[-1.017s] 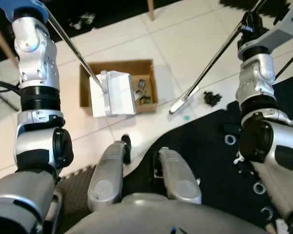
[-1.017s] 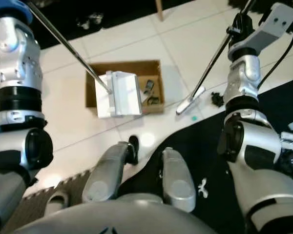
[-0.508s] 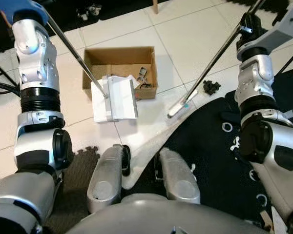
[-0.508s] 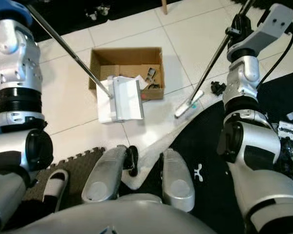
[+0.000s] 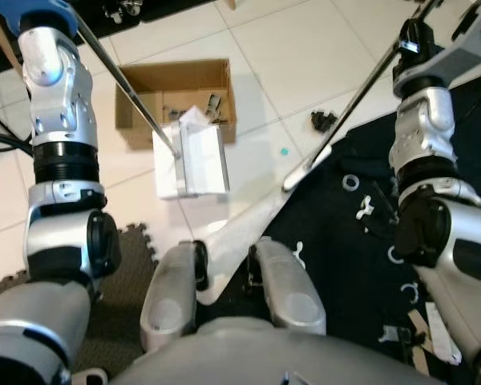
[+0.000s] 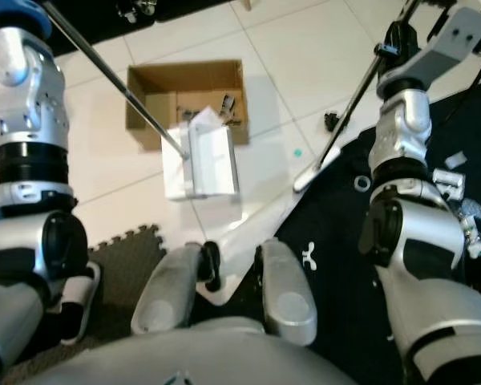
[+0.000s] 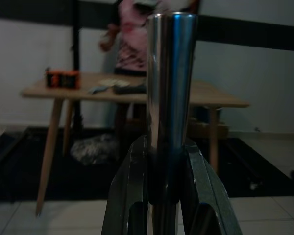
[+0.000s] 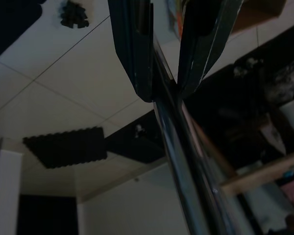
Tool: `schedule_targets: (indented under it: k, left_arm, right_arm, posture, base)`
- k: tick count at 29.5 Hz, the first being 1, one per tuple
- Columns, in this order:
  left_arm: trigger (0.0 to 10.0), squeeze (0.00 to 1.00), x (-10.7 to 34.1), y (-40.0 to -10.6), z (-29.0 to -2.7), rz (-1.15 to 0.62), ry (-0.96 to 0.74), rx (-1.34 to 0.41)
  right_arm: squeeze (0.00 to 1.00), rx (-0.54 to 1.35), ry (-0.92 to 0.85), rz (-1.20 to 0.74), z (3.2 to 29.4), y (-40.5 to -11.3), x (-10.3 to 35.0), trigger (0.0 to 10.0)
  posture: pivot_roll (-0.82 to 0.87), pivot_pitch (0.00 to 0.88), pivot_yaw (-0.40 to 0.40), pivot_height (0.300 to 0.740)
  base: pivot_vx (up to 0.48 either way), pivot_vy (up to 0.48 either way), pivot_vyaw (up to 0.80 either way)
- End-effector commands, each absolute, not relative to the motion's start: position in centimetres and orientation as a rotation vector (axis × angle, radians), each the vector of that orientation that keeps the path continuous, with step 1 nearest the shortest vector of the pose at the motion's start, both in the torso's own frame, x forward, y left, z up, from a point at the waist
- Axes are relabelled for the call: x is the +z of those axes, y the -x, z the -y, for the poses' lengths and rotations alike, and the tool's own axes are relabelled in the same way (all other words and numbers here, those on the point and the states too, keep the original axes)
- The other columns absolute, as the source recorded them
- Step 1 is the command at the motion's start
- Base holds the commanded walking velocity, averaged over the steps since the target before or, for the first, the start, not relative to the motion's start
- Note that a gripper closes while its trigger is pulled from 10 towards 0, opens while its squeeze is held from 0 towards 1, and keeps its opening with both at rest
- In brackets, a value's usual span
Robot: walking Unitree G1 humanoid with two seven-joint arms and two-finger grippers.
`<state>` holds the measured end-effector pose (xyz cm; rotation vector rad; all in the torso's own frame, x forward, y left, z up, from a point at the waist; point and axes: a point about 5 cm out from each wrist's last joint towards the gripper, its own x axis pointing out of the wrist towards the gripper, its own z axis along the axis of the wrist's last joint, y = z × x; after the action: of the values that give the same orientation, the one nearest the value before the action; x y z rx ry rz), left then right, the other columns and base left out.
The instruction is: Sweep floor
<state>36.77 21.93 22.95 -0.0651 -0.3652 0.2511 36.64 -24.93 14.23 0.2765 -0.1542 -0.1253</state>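
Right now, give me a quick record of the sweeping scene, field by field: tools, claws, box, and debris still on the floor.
left claw: shut on dustpan handle
right claw: shut on broom handle
dustpan: white, held off the floor just in front of the box
broom head: at the edge of the black mat
box: cardboard, open, holds small scraps
debris: black piece and a small teal bit on the tiles

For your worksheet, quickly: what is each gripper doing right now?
Left gripper: shut on the dustpan handle.
Right gripper: shut on the broom handle.
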Motion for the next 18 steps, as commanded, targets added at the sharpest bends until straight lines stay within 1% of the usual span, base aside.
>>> schedule_targets:
  k: [1,18]
  left_arm:
    - [10.0,0.0,24.1,-36.68,-21.78,0.416,0.063,0.249]
    - [10.0,0.0,24.04,-36.7,-21.83,0.414,0.065,0.25]
  right_arm:
    - [0.0,-0.131,-0.28,0.191,25.08,-36.81,15.03,10.0]
    - [0.0,-0.132,-0.278,0.189,25.12,-36.81,15.02,10.0]
  posture:
    - [-0.04,0.062,-0.006,0.74]
    - [-0.04,0.063,-0.008,0.74]
  base:
    - [-0.315,0.0,0.0]
    - [-0.31,0.0,0.0]
